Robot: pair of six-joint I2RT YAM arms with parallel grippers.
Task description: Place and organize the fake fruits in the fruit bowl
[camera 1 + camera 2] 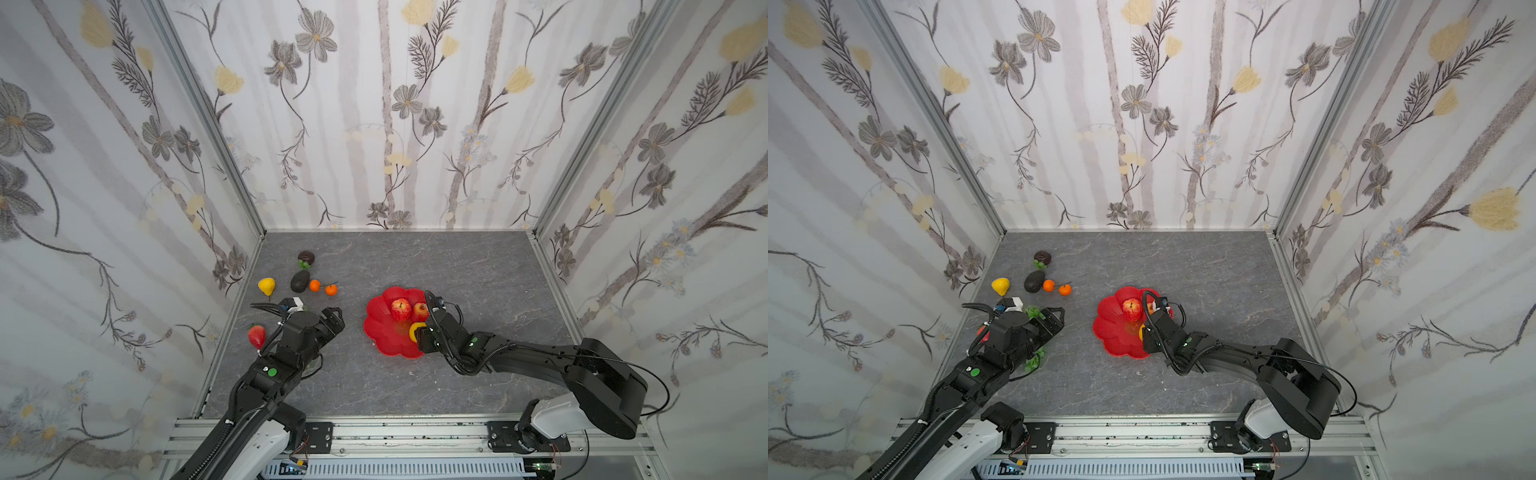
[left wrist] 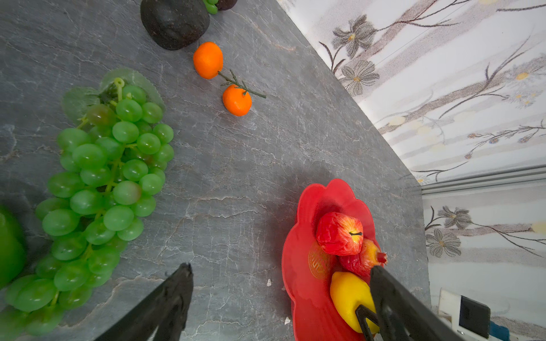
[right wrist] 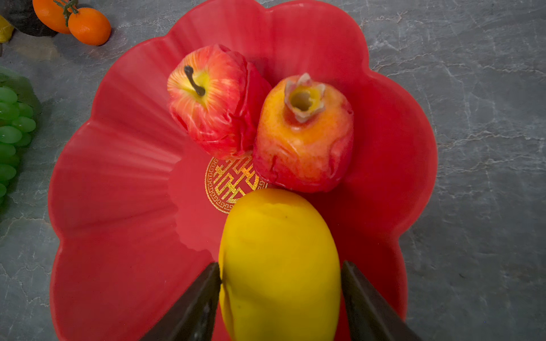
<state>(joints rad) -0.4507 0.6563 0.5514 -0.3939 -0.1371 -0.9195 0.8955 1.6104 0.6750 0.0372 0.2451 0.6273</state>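
The red flower-shaped fruit bowl point(image 1: 382, 332) point(image 3: 118, 206) sits mid-table. In it lie a red apple point(image 1: 400, 309) point(image 3: 209, 100), a red-orange fruit with a crown point(image 3: 304, 141) and a long yellow fruit point(image 3: 280, 259) point(image 2: 348, 295). My right gripper point(image 3: 280, 268) point(image 1: 424, 328) straddles the yellow fruit's near end; one finger touches it and a thin gap shows at the other. My left gripper point(image 2: 280, 268) point(image 1: 332, 322) hangs open and empty over bare table, between the green grape bunch point(image 2: 103, 183) and the bowl. Two tangerines point(image 1: 314, 285) point(image 1: 331, 289) lie beyond.
At the back left lie a dark avocado point(image 1: 300, 281), a yellow pear point(image 1: 266, 286) and a dark round fruit with green leaves point(image 1: 306, 257). A red fruit point(image 1: 257, 336) rests by the left wall. A green fruit point(image 2: 9, 245) lies next to the grapes. Walls enclose three sides.
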